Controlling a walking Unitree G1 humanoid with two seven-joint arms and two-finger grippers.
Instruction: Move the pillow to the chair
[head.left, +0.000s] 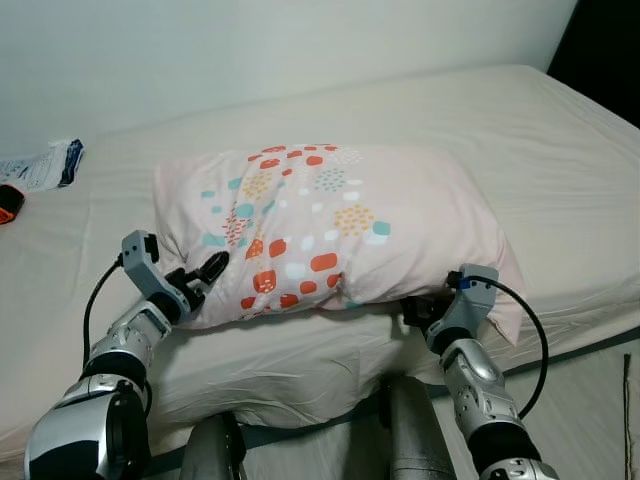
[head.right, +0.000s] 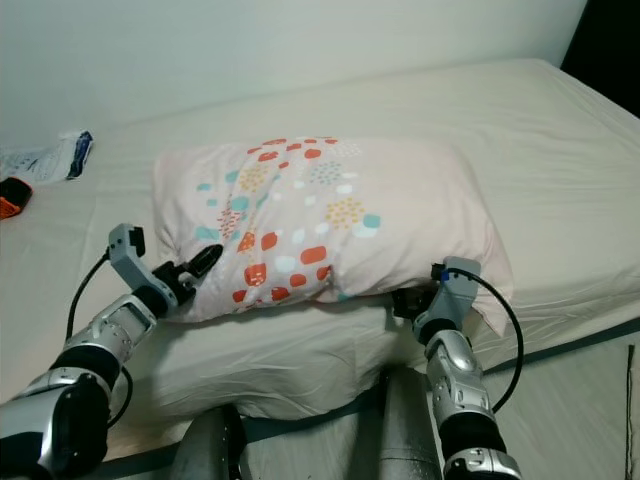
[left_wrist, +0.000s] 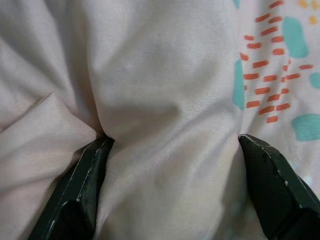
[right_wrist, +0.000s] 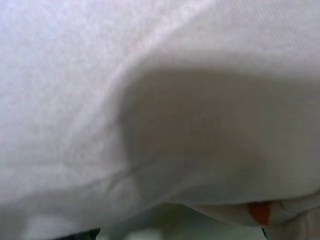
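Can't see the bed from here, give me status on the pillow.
Left gripper open, fingers pressed into pillow at its left end. Right gripper tucked under the near right edge. Pillow flat on bed. Nothing blocking.

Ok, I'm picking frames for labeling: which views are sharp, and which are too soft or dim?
Both eye views are sharp and evenly lit on the pillow. The left wrist view is crisp on fabric between the left gripper fingers. The right wrist view is soft, washed-out, with a broad shadow.
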